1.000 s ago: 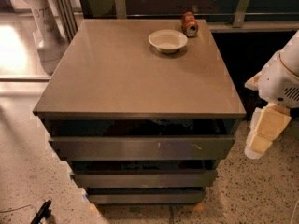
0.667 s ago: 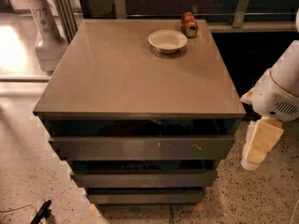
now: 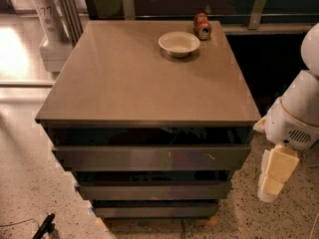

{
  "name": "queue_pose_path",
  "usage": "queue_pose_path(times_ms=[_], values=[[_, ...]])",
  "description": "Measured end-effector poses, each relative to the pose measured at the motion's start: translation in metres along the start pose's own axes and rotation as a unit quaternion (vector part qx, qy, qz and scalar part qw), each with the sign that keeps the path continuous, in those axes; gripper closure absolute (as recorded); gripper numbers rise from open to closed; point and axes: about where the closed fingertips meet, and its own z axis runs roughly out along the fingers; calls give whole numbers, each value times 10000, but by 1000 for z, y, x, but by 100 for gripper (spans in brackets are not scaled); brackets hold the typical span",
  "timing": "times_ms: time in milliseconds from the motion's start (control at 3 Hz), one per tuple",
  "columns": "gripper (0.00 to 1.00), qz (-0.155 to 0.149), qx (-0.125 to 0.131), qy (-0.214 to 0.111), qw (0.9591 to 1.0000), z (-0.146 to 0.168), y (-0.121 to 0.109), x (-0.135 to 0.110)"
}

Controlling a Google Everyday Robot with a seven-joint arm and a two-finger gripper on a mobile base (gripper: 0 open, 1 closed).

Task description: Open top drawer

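The top drawer is the widest dark grey-brown front, just under the cabinet's tabletop, with a pale scratch near its right end. A dark gap shows above it and part of its dark interior is visible. My gripper, pale cream, hangs pointing down from the white arm to the right of the cabinet. It is about level with the tabletop, a short way off the top drawer's right end, and touches nothing.
Two narrower drawer fronts sit below. On the tabletop stand a white bowl and a toppled can at the far edge. A white machine stands at far left and a black cable end lies on the speckled floor.
The arm and gripper have moved left and a little lower, closer to the cabinet's right side. The drawers look unchanged.
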Motion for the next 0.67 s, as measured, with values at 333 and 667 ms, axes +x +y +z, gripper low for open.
queue_pose_path(times_ms=[333, 667], values=[[0, 0, 0, 0, 10000, 0, 0, 0], [0, -152, -116, -298, 9994, 30, -24, -29]])
